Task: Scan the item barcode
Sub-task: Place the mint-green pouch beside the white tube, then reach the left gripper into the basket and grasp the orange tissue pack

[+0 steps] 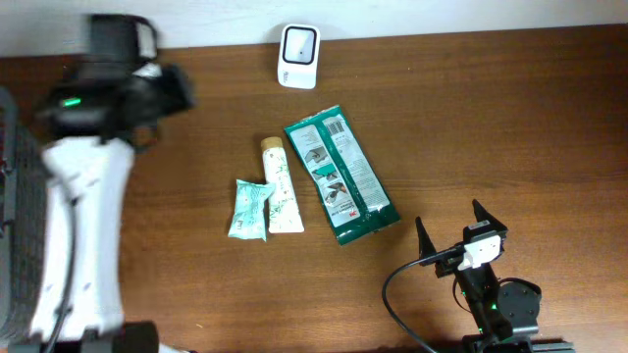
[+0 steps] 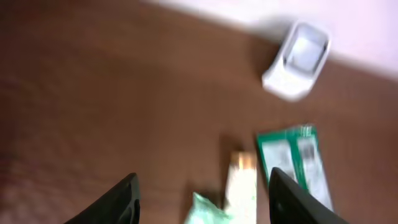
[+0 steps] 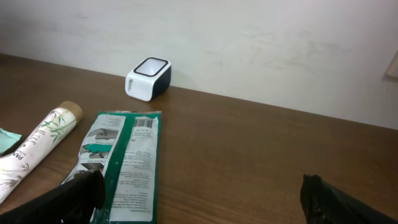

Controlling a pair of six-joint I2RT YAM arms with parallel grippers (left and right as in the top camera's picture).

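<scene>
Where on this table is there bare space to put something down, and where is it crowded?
Widest bare wood: right of the green packet and barcode scanner, above the right gripper. A narrower strip lies between the left arm and the sachet. Crowded: sachet, tube and packet mid-table.

No wording is legible. The green packet point(image 3: 127, 168) bears a barcode point(image 3: 144, 122) and fine white print, too small to read. The tube point(image 3: 43, 134) carries dark lettering, also unreadable.
</scene>
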